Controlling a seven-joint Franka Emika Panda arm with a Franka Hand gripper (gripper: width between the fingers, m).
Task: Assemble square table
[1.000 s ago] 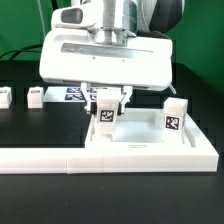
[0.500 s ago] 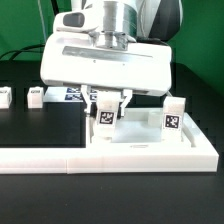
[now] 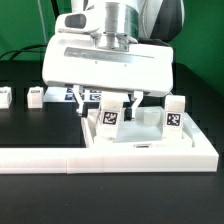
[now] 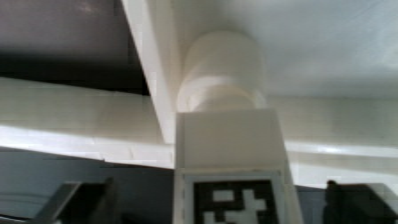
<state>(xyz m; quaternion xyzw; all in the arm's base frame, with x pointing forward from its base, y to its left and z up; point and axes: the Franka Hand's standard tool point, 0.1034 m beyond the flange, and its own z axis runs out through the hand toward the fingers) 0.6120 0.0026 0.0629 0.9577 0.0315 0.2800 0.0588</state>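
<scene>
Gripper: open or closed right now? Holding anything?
Gripper: open, jaws spread on either side of the leg, not clamped on it.

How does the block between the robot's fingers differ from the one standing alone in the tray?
The middle leg sits between the open fingers; the lone leg stands untouched at the exterior view's right corner. The middle leg looks slightly tilted, the lone leg upright. Both are white tagged blocks.

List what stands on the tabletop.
Two tagged legs: one within the open hand, one toward the exterior view's right. The hand hides little of the tabletop's far rim.
</scene>
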